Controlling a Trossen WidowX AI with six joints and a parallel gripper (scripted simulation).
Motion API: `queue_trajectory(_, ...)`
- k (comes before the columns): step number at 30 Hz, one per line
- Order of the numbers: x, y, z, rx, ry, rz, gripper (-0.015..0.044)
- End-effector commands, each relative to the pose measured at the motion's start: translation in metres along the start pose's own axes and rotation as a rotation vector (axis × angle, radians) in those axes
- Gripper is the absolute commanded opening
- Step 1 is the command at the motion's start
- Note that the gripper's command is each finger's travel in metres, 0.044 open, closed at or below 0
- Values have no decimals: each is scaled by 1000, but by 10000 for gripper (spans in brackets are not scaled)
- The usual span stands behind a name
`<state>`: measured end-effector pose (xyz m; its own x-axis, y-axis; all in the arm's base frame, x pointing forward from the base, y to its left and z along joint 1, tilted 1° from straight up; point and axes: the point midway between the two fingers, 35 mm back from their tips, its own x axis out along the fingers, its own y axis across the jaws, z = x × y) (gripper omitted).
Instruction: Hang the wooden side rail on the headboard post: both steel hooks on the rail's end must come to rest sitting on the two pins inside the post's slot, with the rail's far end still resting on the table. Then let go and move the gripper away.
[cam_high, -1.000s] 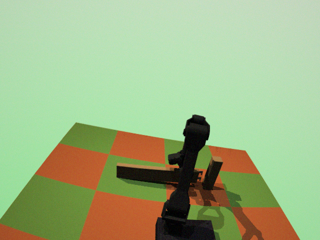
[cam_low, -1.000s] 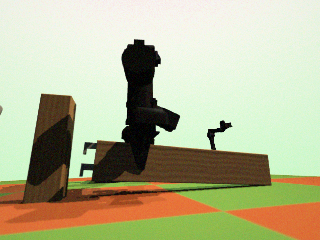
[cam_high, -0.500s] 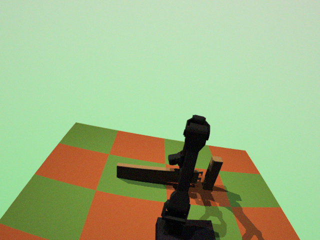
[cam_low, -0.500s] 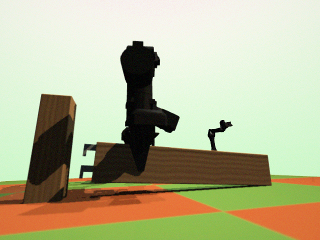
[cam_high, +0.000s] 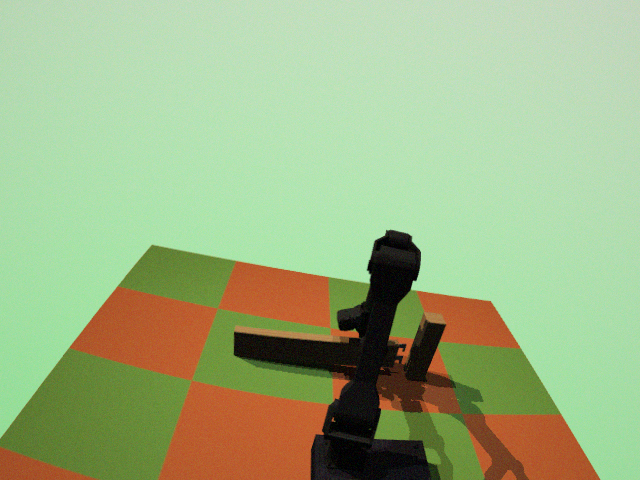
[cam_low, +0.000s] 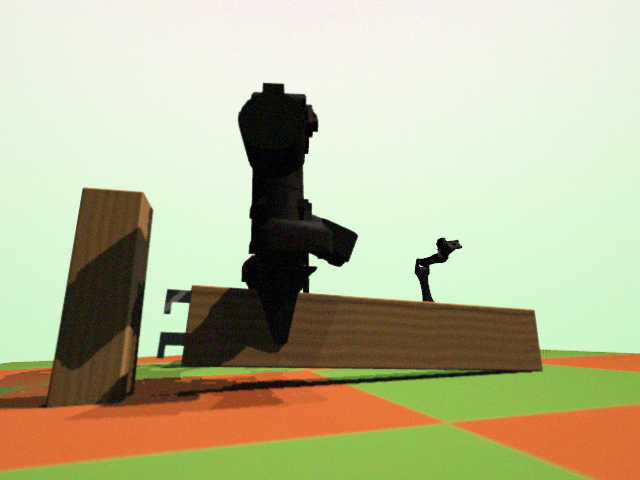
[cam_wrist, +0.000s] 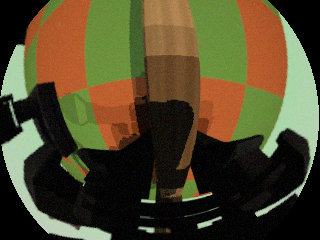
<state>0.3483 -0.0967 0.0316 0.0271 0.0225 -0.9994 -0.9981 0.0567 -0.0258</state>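
Observation:
The wooden side rail (cam_high: 289, 348) (cam_low: 413, 330) (cam_wrist: 171, 40) is slightly tilted, its hook end raised above the table and its far end low at the table. My gripper (cam_low: 280, 338) (cam_wrist: 168, 127) is shut on the rail near its hook end, with a finger on each side. Two steel hooks, the upper one (cam_low: 178, 295) and the lower one (cam_low: 171, 338), stick out of the rail's end, pointing down. The headboard post (cam_high: 427, 343) (cam_low: 98, 289) stands upright just beyond the hooks, with a gap between. The slot and pins are hidden.
The checkered table (cam_high: 242, 428) (cam_low: 330, 449) lies under rail and post. My arm (cam_high: 379, 330) (cam_low: 276, 180) rises above the rail and hides part of it in the top view. A small dark arm (cam_low: 424, 279) shows in the background of the exterior view.

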Motion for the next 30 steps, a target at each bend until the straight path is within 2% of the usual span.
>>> queue_trajectory(1, -1, -1, -2, -3, 8, -4, 0)
queue_trajectory(30, -2, -2, -5, -3, 8, -4, 0)
